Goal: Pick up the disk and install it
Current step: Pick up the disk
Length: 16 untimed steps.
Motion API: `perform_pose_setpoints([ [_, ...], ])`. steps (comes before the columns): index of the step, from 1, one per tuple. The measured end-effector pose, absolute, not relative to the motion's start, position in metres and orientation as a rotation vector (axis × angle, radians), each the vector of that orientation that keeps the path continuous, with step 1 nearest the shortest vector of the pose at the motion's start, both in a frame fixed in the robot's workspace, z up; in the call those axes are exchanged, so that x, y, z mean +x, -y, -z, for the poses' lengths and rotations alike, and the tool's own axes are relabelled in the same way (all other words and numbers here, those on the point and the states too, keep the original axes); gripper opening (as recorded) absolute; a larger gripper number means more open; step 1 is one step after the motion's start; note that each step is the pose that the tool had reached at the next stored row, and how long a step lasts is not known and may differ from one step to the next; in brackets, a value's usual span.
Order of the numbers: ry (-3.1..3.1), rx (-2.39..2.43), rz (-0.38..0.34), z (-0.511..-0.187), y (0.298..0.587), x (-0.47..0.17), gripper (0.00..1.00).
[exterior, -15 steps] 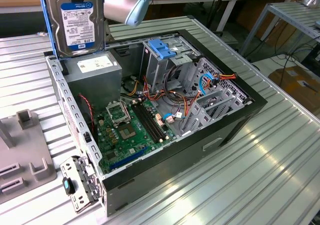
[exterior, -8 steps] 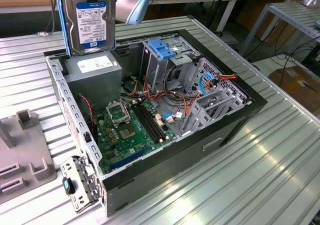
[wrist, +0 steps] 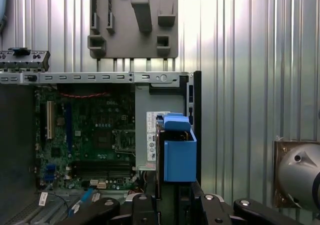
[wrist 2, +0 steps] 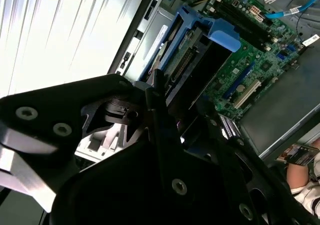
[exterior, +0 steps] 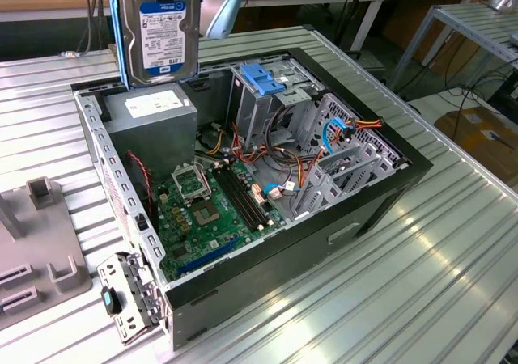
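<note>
Grips disk [exterior: 166, 36] firmly in tool [wrist: 175, 197], blue rails along its edges. Holds it upright in the air, label side toward the exterior view, above grey power supply [exterior: 154, 125] inside open computer case [exterior: 380, 194]. Notes case lying on ribbed metal counter [exterior: 388, 299], green motherboard [exterior: 210, 210] exposed, grey fixture [exterior: 40, 259] just beside at the exterior view's left.

gripper [wrist: 176, 200]: matte black all over, flat angular link plates [wrist 2: 70, 112] with rounded ends
screws [wrist 2: 179, 186]: round silver heads, set singly and in pairs on the plates behind the claw
fingers [wrist 2: 161, 120]: slim black bars, straight-edged
finish: smooth, faint sheen
</note>
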State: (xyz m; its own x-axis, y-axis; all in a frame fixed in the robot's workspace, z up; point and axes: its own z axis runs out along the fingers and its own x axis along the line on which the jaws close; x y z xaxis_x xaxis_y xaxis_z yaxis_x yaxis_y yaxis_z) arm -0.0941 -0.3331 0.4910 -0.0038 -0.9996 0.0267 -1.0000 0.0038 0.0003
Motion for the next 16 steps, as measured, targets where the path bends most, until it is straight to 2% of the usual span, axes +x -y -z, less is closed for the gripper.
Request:
perform_pose_setpoints([
  [16, 2.212, 2.204, -0.029, -0.491, 0.333, -0.05, 0.35],
])
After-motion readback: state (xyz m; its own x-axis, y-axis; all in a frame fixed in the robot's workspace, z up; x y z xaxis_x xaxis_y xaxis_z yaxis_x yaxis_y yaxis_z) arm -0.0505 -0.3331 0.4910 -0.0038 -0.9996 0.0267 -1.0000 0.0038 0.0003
